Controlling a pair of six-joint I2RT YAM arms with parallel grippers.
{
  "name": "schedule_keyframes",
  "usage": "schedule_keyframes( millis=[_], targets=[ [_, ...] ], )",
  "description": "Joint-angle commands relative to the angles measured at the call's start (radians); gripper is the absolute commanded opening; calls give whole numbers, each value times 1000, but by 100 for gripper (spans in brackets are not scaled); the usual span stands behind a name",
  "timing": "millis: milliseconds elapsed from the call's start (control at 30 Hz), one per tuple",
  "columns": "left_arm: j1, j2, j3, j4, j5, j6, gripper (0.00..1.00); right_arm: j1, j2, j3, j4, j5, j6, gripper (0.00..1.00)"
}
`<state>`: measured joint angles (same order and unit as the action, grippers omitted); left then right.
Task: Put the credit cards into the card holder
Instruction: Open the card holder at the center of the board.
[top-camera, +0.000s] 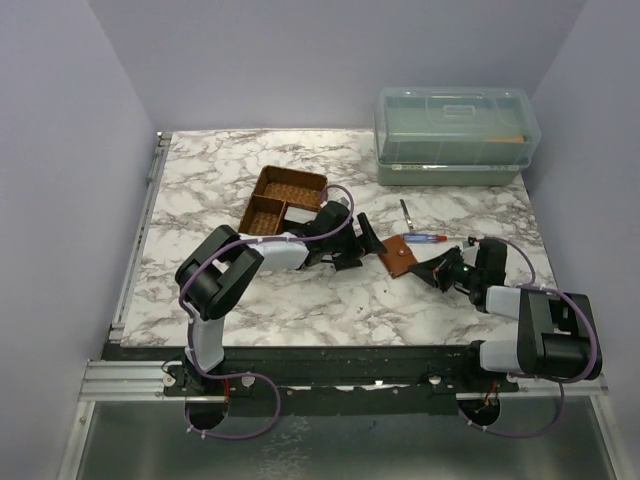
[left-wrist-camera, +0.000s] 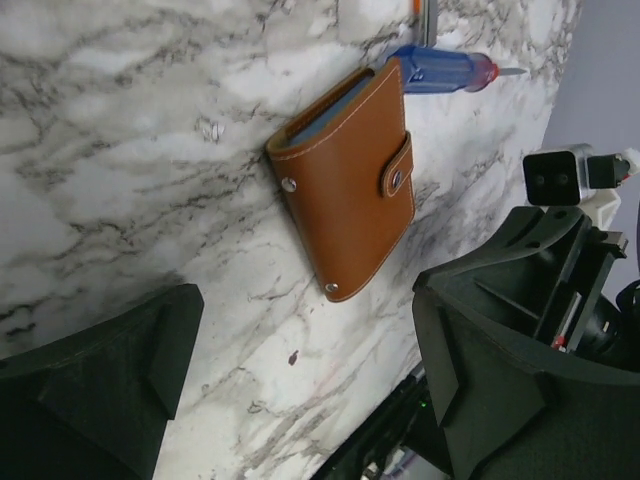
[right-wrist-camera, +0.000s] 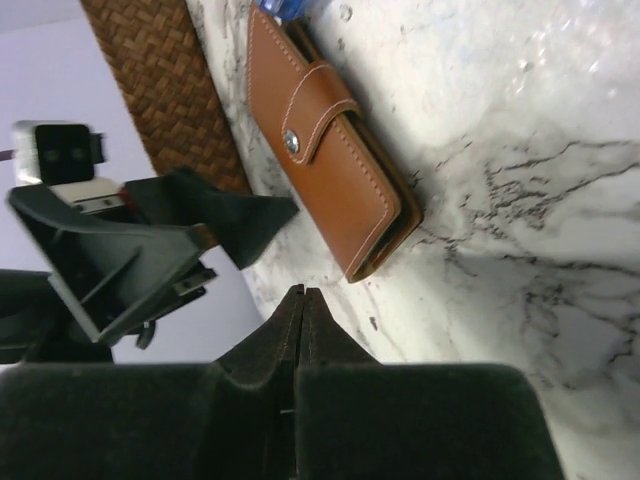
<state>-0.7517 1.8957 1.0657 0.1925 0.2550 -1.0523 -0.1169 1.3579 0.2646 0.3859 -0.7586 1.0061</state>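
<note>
The card holder (top-camera: 398, 258) is a brown leather wallet lying closed on the marble, its strap snapped shut (left-wrist-camera: 397, 178). A pale blue-grey edge, seemingly the credit cards (left-wrist-camera: 325, 108), shows between its covers at one end. No loose card is in view. My left gripper (top-camera: 360, 248) is just left of the holder, open wide with nothing between its fingers (left-wrist-camera: 300, 375). My right gripper (top-camera: 418, 272) sits at the holder's right, its tip (right-wrist-camera: 302, 295) shut and empty, a short way off the holder's near corner (right-wrist-camera: 375, 255).
A woven brown divided tray (top-camera: 283, 200) stands behind the left gripper. A blue-handled tool with a red collar (top-camera: 428, 239) lies against the holder's far end, a thin dark stick (top-camera: 406, 213) beyond it. A lidded green plastic box (top-camera: 455, 135) sits at the back right.
</note>
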Motion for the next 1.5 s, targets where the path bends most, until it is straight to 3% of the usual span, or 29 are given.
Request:
schedule_keyframes(
  millis=[0, 133, 233, 300, 433, 600, 767, 900, 1033, 1467],
  targets=[
    [-21, 35, -15, -27, 21, -151, 94, 2, -45, -40, 123, -54, 120, 0],
    [-37, 43, -7, -28, -1, -164, 94, 2, -96, -45, 84, -27, 96, 0],
    [-40, 46, -1, -39, -18, -165, 92, 2, -136, 26, -121, 100, -59, 3],
    [-39, 45, 2, -49, -27, -158, 89, 2, -115, 115, -263, 168, -189, 13],
    [-40, 61, 7, -53, -31, -147, 85, 3, -22, 231, -308, 145, -385, 33],
    [-40, 92, 39, -57, -20, -128, 75, 8, 86, 313, -356, 108, -513, 40],
    [-39, 134, 78, -59, 0, -133, 69, 24, 155, 303, -322, 125, -518, 39],
    [-40, 167, 111, -63, 4, -135, 67, 28, 189, 312, -319, 129, -511, 33],
    [-38, 192, 134, -63, 13, -131, 61, 30, 194, 291, -307, 149, -459, 26],
    [-36, 224, 172, -28, 57, -124, 57, 30, 248, 159, -140, 110, -275, 13]
  ],
)
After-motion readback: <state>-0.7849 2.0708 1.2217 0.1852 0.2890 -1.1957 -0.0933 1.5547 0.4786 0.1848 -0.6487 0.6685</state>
